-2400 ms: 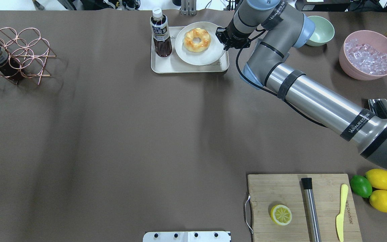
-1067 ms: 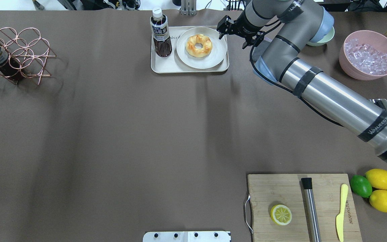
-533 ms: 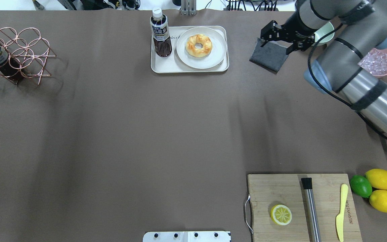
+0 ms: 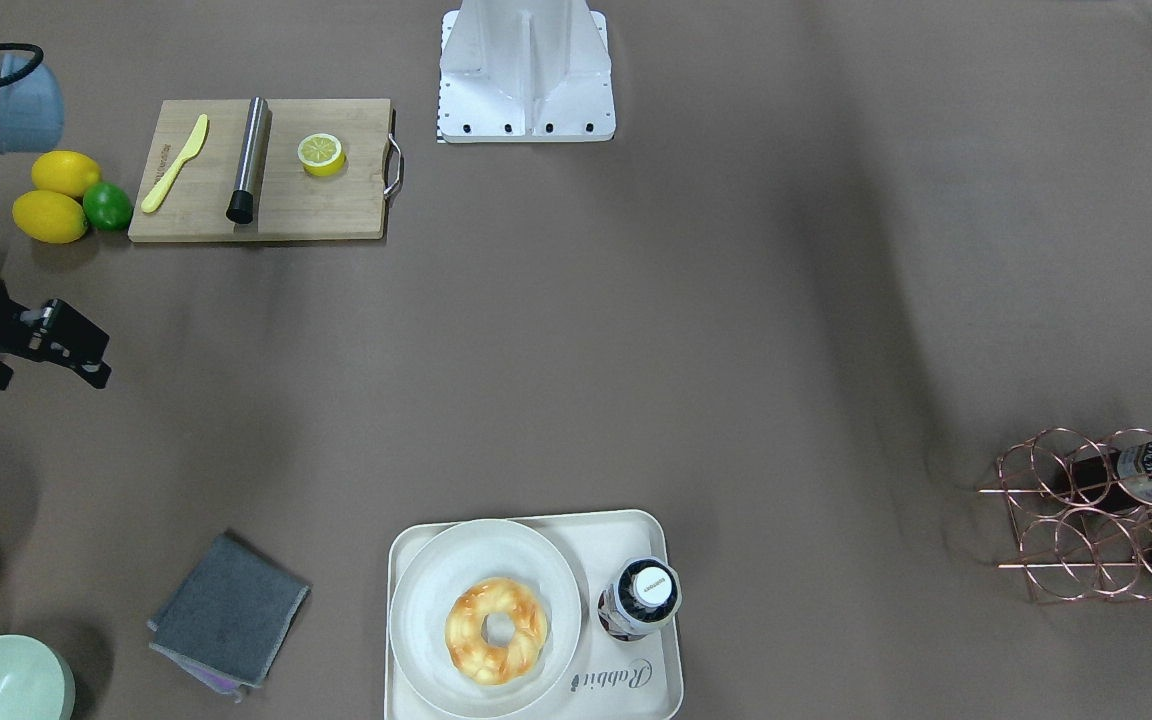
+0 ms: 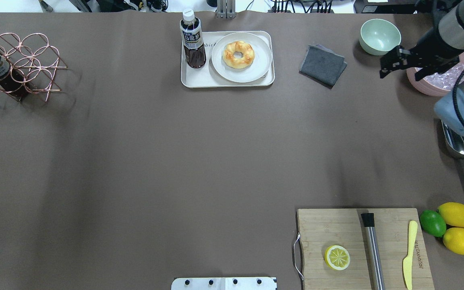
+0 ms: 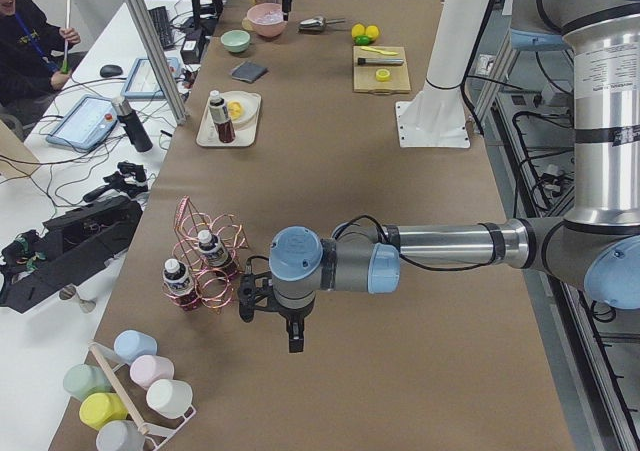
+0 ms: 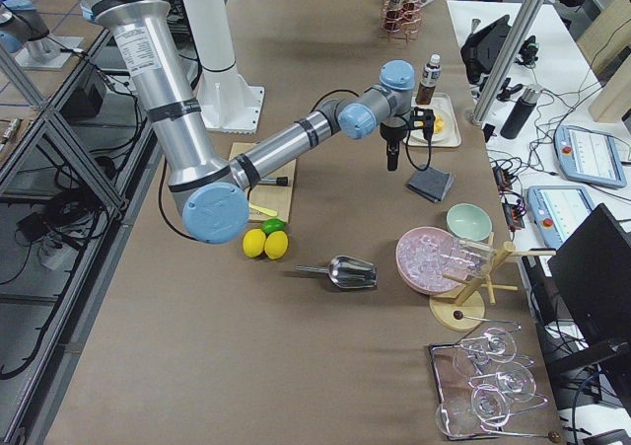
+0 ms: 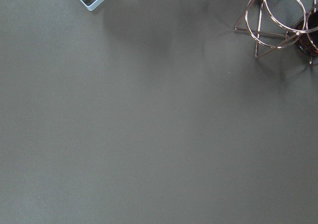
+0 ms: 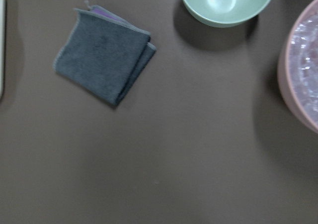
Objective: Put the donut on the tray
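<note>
While the donut lies flat at the centre of a round off-white plate, the plate itself rests inside the tray, filling the tray's right-hand part in the overhead view, at the table's far edge. An upright bottle of dark drink w/ a white cap stands in the tray's other part, just beside the plate. To the right of the tray and apart from it, a folded grey cloth lies on the brown table cover. Further right sits a pale green bowl, then a pink bowl holding ice. Btwn cloth and pink bowl, near the green bowl, the right gripper hangs above the table, fingers spread apart w/ nothing btwn them. Its wrist cam looks down on the cloth, the green bowl and the pink bowl's rim. A metal scoop lies by the table's right edge. At the near right is a wooden cutting board w/ a half lemon, a metal cylinder and a yellow knife on it. Two lemons and a lime sit just beside the board. Seen only in the left side view, the left gripper hangs over bare table near a copper wire rack holding bottles, well apart from the tray; whether its fingers are spread or pressed together, cannot tell.
</note>
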Controlling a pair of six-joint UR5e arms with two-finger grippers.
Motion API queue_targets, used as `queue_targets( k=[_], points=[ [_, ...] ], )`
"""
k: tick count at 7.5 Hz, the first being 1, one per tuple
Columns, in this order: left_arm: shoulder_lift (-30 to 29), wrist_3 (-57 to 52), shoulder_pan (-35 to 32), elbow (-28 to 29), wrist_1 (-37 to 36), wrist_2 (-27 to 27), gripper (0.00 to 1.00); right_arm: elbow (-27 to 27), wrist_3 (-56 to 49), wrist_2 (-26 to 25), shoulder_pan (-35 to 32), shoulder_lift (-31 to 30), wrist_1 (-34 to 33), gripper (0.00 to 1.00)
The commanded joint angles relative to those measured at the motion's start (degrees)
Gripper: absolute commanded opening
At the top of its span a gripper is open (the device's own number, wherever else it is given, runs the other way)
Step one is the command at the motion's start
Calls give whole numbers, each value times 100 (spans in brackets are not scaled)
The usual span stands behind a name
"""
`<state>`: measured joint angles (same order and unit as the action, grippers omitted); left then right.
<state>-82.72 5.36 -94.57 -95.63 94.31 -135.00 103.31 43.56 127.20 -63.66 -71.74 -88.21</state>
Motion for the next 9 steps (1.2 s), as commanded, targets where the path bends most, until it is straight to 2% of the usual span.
queue_targets(
  k=[1,3,4,6,9],
  points=[
    [10,8,0,9,0,-9,98,243,-2343,-63,-505,-803,-839,100],
    [-7,9,9,0,8,-9,98,-239,-3831,-11,-1303,-1235,-839,100],
    [-60,9,9,9,8,-17,98,-598,-4412,-2,-1690,-1263,-839,100],
    [-78,9,9,35,0,-17,98,-1101,-5013,164,-2193,-1264,-812,100],
    [-34,9,0,44,8,-17,98,-1331,-5480,209,-2422,-1395,-803,100]
  ],
)
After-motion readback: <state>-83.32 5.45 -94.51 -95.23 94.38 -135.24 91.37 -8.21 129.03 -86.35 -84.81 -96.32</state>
